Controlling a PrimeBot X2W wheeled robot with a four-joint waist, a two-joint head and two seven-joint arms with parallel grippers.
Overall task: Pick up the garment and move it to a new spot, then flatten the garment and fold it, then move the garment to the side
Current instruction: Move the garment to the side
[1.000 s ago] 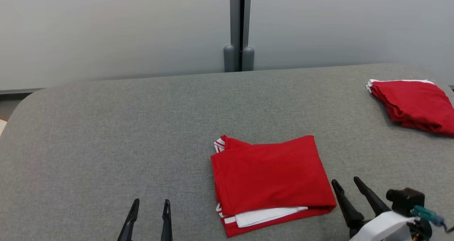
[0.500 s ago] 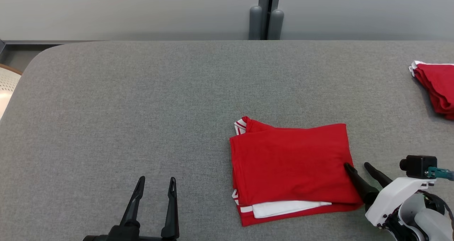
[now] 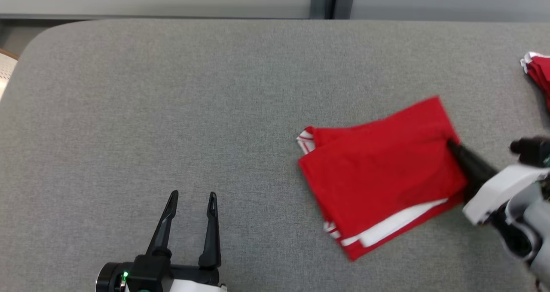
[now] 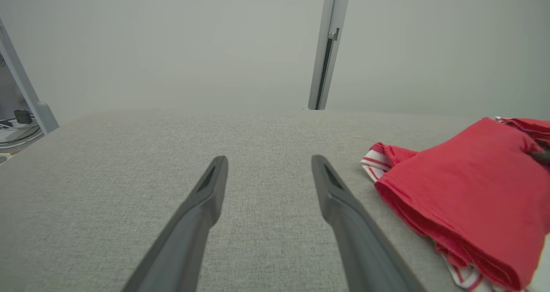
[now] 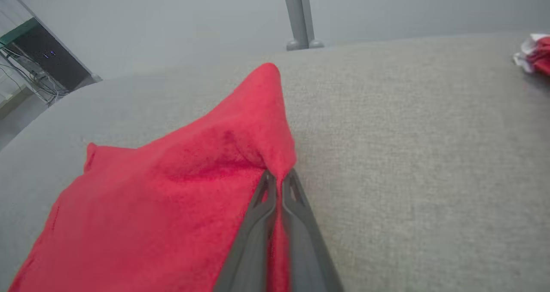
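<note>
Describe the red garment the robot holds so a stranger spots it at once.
On the grey table, look right of centre for the folded red garment with white showing at its near edge. Unlike the other red pile at the table's right edge, this one has the right hand pinched on its right side.

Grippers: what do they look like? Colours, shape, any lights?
Left gripper: two long dark tapering fingers with slotted tips, black base with a green light. Right gripper: same dark fingers on a white shell, black block above.
</note>
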